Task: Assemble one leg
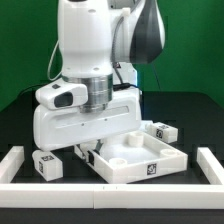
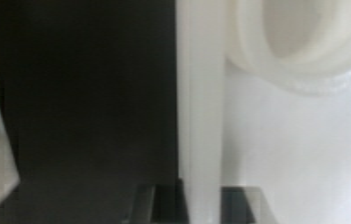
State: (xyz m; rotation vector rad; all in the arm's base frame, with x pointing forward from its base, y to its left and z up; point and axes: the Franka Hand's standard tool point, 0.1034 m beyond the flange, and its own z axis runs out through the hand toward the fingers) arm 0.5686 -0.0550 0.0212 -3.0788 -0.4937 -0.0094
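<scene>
Exterior view: the white arm (image 1: 92,55) fills the middle of the picture. Its broad hand housing is lowered over the rear edge of the panel (image 1: 122,172), toward the exterior view's left. The housing hides only part of the dark fingers beneath it.

The panel is a large flat white square with round recesses at its corners and a tag (image 1: 152,170) on its front wall. It lies on the black tabletop (image 1: 20,130), turned at an angle.

The near leg (image 1: 45,163), a small white block with black-and-white tags, sits on the tabletop at the exterior view's left. It is apart from the panel and clear of the arm. The far leg (image 1: 160,132) sits beyond the panel's corner at the exterior view's right, also clear of the arm.

White border bars frame the scene. The left bar (image 1: 12,165) and right bar (image 1: 210,165) run down the sides, and the front bar (image 1: 110,195) lies across the foreground.

Wrist view: the picture is blurred. The panel (image 2: 278,140) takes up one half, with a round recess (image 2: 305,40) in it, and the dark tabletop (image 2: 83,100) takes up the other.

The claw (image 2: 202,203) shows only its two dark fingertips (image 2: 163,205). They stand a narrow gap apart at the panel's edge, with something pale between them. They are clenched on that edge. Part of the near leg appears at the left edge.
</scene>
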